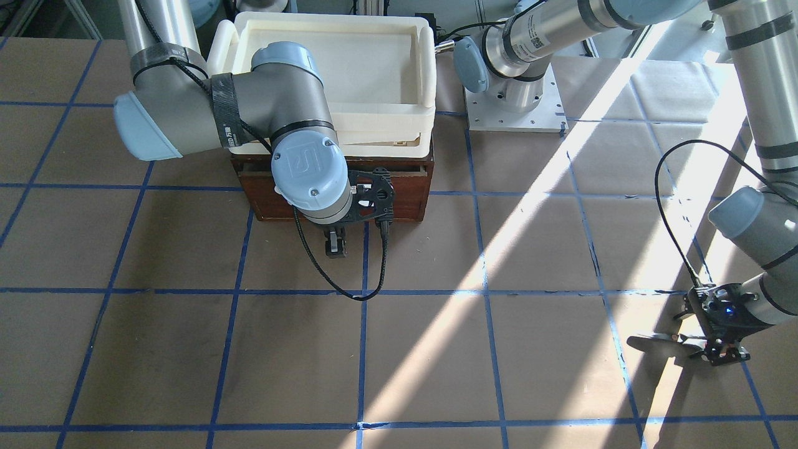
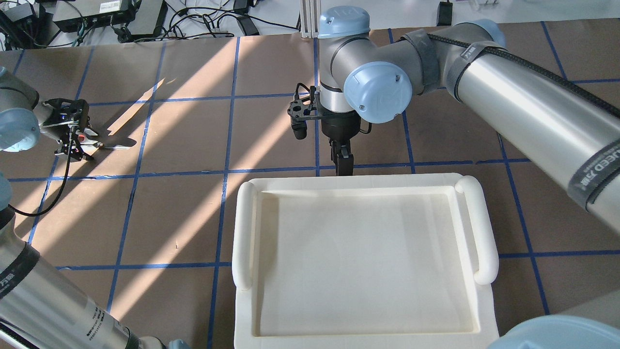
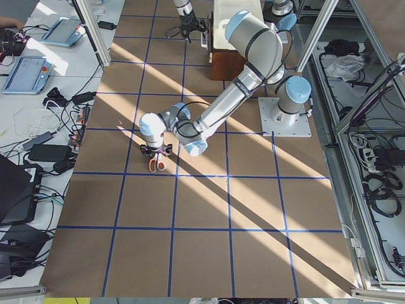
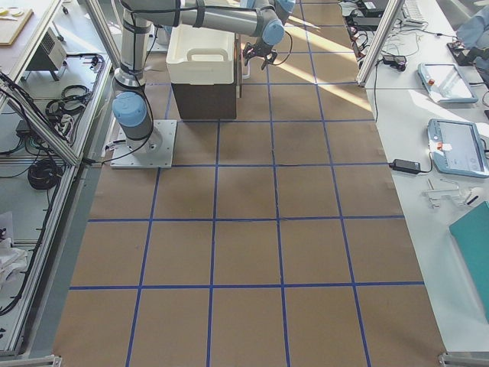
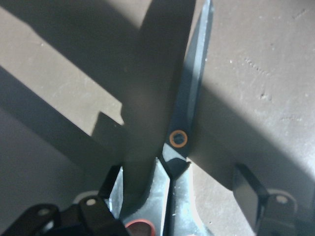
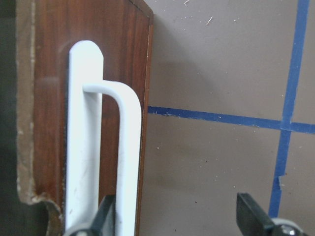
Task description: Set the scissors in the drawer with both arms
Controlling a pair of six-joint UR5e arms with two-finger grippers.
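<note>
The scissors lie flat on the brown table, far from the drawer; they also show in the overhead view. My left gripper is low over their handle end. In the left wrist view the dark blades run between its fingers, which are spread apart and open. The drawer is in the dark wooden box under the cream tray. My right gripper is at its front. In the right wrist view the white bar handle stands between the open fingers, close to the left one.
A cream-white plastic tray sits on top of the wooden box. The left arm's base plate is beside the box. Blue tape lines grid the table. Cables hang from both wrists.
</note>
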